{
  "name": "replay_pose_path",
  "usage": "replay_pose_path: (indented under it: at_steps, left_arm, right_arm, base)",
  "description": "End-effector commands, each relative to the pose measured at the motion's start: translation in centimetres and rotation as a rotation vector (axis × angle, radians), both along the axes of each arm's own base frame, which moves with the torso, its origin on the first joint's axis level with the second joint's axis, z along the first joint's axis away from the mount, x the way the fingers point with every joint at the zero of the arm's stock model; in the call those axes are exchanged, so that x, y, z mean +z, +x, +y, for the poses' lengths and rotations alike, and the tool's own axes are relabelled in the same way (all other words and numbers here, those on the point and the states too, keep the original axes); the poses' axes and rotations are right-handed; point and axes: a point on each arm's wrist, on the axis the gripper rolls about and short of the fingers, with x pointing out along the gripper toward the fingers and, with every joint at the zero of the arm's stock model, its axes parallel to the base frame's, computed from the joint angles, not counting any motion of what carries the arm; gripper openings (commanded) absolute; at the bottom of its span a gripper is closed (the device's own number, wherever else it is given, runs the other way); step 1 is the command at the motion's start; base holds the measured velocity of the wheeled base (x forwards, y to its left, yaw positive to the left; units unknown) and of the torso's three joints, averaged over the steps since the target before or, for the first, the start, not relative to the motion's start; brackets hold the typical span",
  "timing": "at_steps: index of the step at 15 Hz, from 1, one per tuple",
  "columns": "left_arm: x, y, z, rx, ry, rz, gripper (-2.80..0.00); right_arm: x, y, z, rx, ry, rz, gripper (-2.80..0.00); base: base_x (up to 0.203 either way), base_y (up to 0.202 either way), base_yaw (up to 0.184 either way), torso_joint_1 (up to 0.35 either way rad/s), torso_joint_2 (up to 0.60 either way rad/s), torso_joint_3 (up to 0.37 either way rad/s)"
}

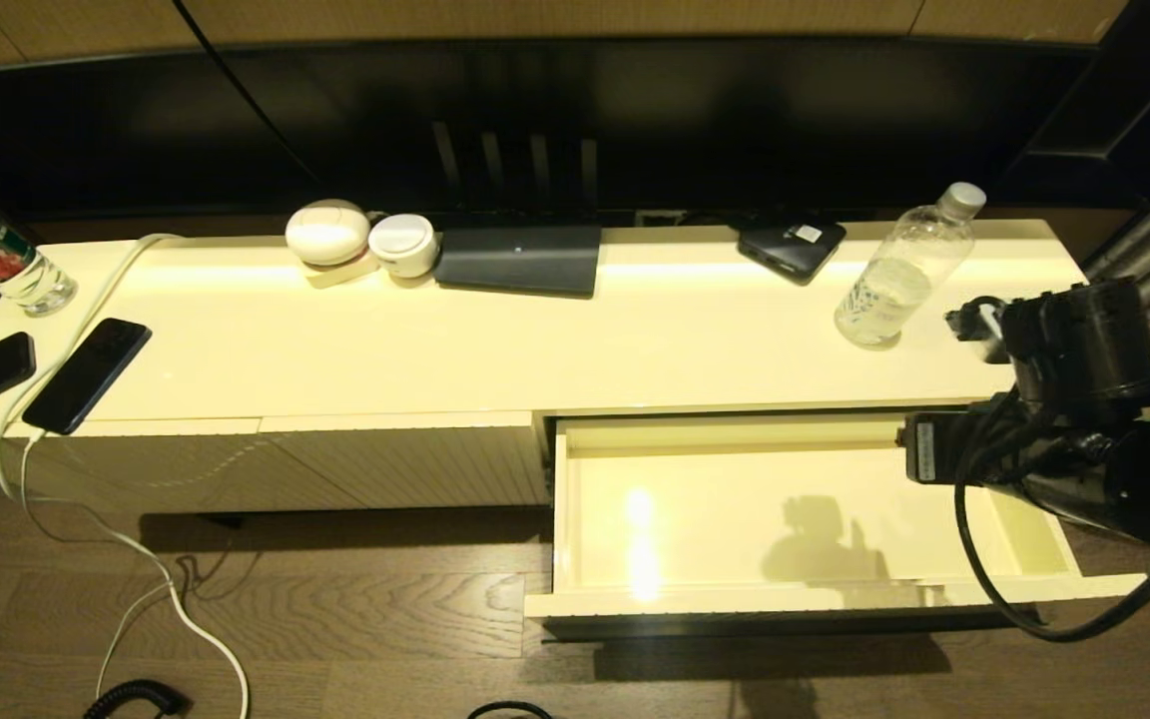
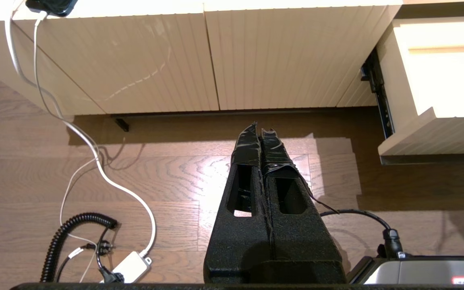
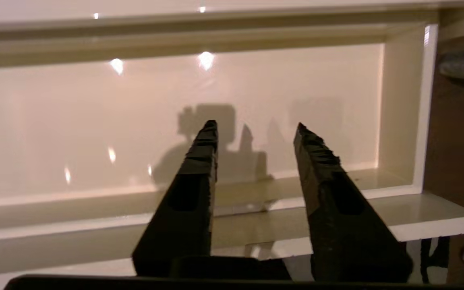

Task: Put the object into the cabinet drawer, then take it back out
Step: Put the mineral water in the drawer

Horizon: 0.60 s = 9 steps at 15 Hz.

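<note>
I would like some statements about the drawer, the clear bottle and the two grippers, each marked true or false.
1. The cabinet drawer is pulled open. True.
2. The clear bottle lies inside the drawer. False: it stands on the cabinet top.
3. The right gripper is open and holds nothing. True.
4. The left gripper grips the phone. False: it is shut on nothing, above the floor.
5. The drawer has nothing in it. True.
</note>
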Motion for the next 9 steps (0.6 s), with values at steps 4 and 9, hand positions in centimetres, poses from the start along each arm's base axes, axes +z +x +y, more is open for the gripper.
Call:
replay_pose_path:
  at_steps: [4,9]
  left_arm:
    - [-0.1,0.0,0.0,0.0,0.0,0.003,-2.8]
    - [0.0,0.0,0.0,0.0,0.0,0.001,-2.8]
  right_arm:
    - [0.3,0.8,-2.1,-0.1,0.041,-0.243,0.0]
    - [-1.5,3.1,-2.1,-0.105,0.01,-0.472,0.0]
  base:
    - [0.0,0.0,0.0,0.0,0.0,0.0]
    - [0.0,0.0,0.0,0.0,0.0,0.0]
